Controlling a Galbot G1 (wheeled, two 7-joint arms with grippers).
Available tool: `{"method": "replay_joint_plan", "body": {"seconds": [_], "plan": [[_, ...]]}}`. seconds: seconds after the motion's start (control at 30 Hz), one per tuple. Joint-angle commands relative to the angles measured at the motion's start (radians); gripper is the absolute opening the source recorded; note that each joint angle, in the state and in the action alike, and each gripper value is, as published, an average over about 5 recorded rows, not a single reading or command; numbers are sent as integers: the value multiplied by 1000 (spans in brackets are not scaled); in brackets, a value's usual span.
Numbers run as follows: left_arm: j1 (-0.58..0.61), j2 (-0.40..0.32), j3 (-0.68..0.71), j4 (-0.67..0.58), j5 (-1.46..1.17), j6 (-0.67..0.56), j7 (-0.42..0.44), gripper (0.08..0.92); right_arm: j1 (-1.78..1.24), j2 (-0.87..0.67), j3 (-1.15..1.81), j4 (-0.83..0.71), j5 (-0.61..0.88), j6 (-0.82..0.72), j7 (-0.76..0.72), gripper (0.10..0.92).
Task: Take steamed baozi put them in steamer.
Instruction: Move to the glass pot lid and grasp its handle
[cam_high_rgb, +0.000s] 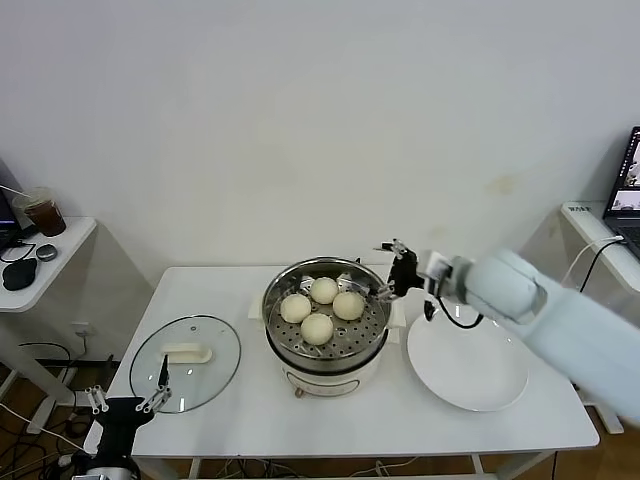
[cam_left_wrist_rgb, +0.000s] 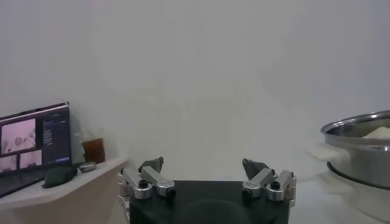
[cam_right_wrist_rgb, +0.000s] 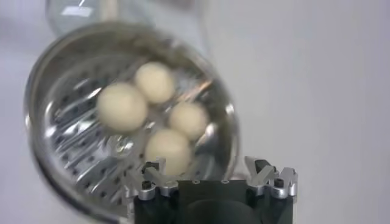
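1. The steamer (cam_high_rgb: 325, 322) stands near the middle of the white table (cam_high_rgb: 250, 400). It is a shiny steel pot on a white base, with a perforated tray inside.
2. Four steamed baozi (cam_high_rgb: 320, 306) lie on the tray, clustered close together in the middle of the steamer. In the right wrist view the same four buns (cam_right_wrist_rgb: 155, 115) appear blurred. Whether neighbouring buns touch cannot be told.
3. The right gripper (cam_high_rgb: 390, 272) hangs just above the steamer's right rear rim. Its fingers stand wide apart and hold nothing. In the right wrist view the fingers (cam_right_wrist_rgb: 268, 176) are spread and the space between them is empty.
4. The right arm (cam_high_rgb: 540, 315) crosses above the white plate (cam_high_rgb: 468, 362), which lies just right of the steamer. The arm hides part of the plate's rear edge. The arm is cut off at the frame's right side.
5. The left gripper (cam_high_rgb: 128, 402) is parked at the table's front left corner, well apart from the steamer. Its fingers are spread wide and empty, as the left wrist view (cam_left_wrist_rgb: 207, 173) confirms.
6. The glass lid (cam_high_rgb: 186, 362) lies flat left of the steamer, white handle up. The left gripper overlaps its front edge.
7. In the left wrist view only the steamer's side is visible, cut off at the frame edge.
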Motion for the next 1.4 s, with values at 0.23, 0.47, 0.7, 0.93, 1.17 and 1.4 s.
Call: {"method": "replay_joint_plan", "body": {"seconds": [0.23, 0.47, 0.7, 0.93, 1.17, 1.4], "plan": [[-3, -18, 39, 6, 97, -20, -15, 823, -1163, 579, 1183, 78, -265, 734, 127, 823], [-15, -5, 25, 52, 324, -43, -67, 823, -1242, 758, 1352, 104, -174, 751, 103, 823], [-40, 11, -87, 209, 1179, -73, -220, 823, -1337, 808, 1413, 126, -144, 695, 173, 823], [-71, 68, -70, 342, 1477, -61, -245, 823, -1373, 824, 1414, 110, -142, 664, 184, 823], [-260, 98, -17, 471, 1608, -57, -214, 823, -1363, 835, 1387, 71, -161, 675, 187, 823], [-397, 139, 45, 558, 1601, -63, -183, 823, -1377, 842, 1379, 78, -171, 668, 191, 823]]}}
